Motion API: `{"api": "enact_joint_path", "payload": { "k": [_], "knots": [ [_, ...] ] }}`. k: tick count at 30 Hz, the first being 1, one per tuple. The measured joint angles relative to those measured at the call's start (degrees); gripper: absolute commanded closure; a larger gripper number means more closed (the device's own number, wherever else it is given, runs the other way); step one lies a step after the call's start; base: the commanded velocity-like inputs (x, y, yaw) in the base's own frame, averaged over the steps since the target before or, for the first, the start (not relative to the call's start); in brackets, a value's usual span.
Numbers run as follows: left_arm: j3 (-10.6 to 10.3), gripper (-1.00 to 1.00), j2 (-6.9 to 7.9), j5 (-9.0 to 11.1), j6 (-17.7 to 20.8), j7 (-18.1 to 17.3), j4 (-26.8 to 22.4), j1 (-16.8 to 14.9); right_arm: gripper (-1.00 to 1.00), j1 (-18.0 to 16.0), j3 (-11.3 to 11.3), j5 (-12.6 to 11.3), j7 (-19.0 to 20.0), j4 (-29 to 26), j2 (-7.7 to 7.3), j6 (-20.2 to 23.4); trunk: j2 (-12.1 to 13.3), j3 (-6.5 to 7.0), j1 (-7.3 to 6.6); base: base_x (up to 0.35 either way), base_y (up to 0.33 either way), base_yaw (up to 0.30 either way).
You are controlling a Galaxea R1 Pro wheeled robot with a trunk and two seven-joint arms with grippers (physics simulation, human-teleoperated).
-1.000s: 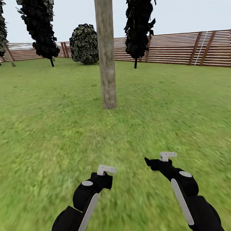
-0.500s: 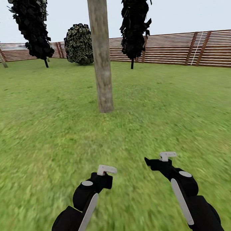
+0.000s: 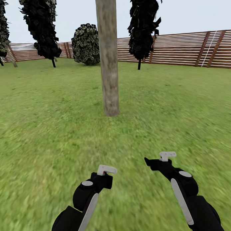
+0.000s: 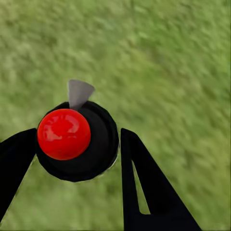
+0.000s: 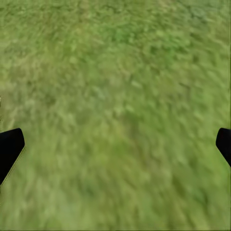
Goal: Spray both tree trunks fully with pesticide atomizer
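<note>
Atomizer (image 4: 77, 139) — black round body with a glossy red dome and a small grey spout, seen in the left wrist view between the two dark fingers of the left gripper (image 4: 77, 159), which looks closed around it; in the head view the left gripper (image 3: 106, 174) hangs low over the grass, the item there too small to make out. Right gripper (image 5: 115, 144): fingertips at opposite edges of its wrist view, spread wide, nothing between them but lawn; in the head view it (image 3: 163, 157) rides low and forward. Tree trunk (image 3: 108, 55): mottled grey-brown column straight ahead, base planted in the lawn (image 3: 46, 131), well apart from both grippers; no white specks visible on its bark. Change over the last second: the trunk slid left then back to centre and now stands a little lower and larger while the arms hold one pose — the base is steering and closing in, not the tree moving. Judged stage: approach to the trunk, spraying not begun. Background: thin black-leaved trees (image 3: 144, 24), round bush (image 3: 85, 43), slatted wooden fence (image 3: 179, 48)
</note>
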Motion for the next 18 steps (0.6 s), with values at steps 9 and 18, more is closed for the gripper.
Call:
{"api": "enact_joint_path", "payload": {
  "k": [9,18],
  "knots": [
    [-0.07,1.0,0.0,-0.01,0.0,0.0,-0.04,0.0,-1.0,0.02,-0.02,0.01,0.01,-0.01,0.0,0.0,0.0,0.36,0.0,0.335,0.0,0.111],
    [-0.08,1.0,0.0,-0.01,0.0,0.01,-0.04,0.0,-1.0,0.0,0.01,0.01,-0.02,-0.01,0.0,0.01,0.0,0.59,0.0,0.335,0.0,0.204]
  ]
}}
